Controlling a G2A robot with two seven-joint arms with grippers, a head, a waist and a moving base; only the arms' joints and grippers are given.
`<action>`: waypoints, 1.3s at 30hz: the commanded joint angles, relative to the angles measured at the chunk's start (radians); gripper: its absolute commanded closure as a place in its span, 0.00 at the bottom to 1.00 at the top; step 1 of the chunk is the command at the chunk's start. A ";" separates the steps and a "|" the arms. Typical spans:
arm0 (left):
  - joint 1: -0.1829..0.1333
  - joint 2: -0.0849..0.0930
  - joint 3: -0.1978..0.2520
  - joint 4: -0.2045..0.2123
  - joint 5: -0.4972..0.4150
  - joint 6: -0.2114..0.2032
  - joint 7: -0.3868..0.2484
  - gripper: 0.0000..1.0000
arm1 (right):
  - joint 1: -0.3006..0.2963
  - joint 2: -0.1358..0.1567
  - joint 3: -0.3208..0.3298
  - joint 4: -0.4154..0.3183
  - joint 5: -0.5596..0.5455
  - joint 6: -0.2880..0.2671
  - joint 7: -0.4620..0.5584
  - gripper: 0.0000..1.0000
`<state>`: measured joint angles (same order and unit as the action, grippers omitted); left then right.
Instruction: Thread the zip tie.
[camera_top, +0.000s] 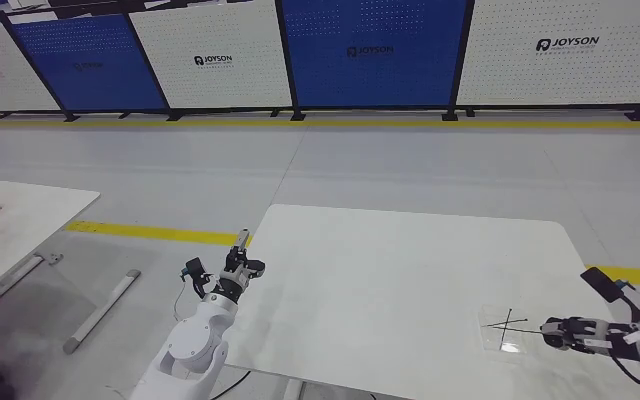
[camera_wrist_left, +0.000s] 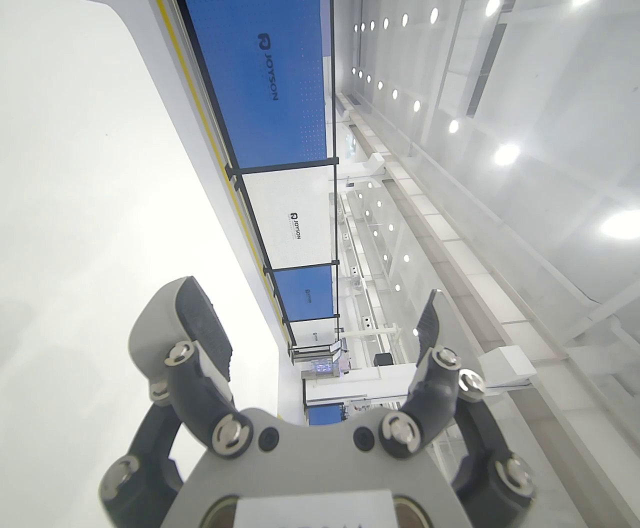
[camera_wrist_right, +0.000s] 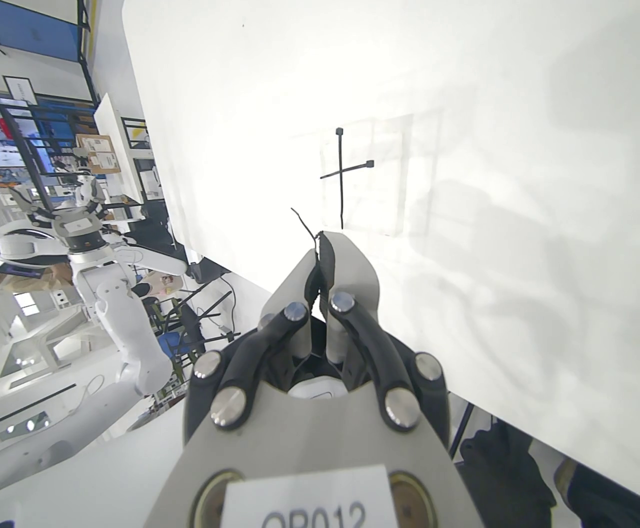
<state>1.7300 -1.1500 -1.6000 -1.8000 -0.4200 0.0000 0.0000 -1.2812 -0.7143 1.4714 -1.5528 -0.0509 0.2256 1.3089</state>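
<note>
Right hand: raised over the worktop, just beside the near edge of the clear sheet, fingertips aimed at the sheet. Fingers pressed together, pinching a held zip tie. Its thin black tail sticks out past the fingertips and reaches out over the clear sheet.

Crossed zip ties: two black ties lying flat on the clear sheet, one over the other in a plus shape. Each has its square head at one end. The tip of the longer one reaches almost to the sheet's near edge.

Left hand: well apart from the clear sheet, across the worktop at its opposite edge. It is raised and tilted away from the surface, fingers spread wide, with nothing between the pads.

Only a bare strip of worktop lies between the right hand and the sheet. Far beyond the sheet runs a wall of blue and white panels, with a yellow floor line along the ground.
</note>
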 joint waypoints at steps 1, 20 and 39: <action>0.000 0.000 0.000 0.000 0.000 0.000 0.000 0.00 | 0.000 0.000 0.000 0.000 0.000 0.000 0.000 1.00; 0.000 0.000 0.000 0.000 0.000 0.000 0.000 0.00 | -0.061 -0.014 0.026 -0.178 0.224 -0.314 -0.100 1.00; 0.000 0.000 0.000 0.000 0.000 0.000 0.000 0.00 | -0.061 -0.014 0.026 -0.178 0.224 -0.314 -0.100 1.00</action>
<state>1.7300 -1.1500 -1.6000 -1.8000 -0.4200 0.0000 0.0000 -1.3425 -0.7285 1.4974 -1.7308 0.1727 -0.0882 1.2088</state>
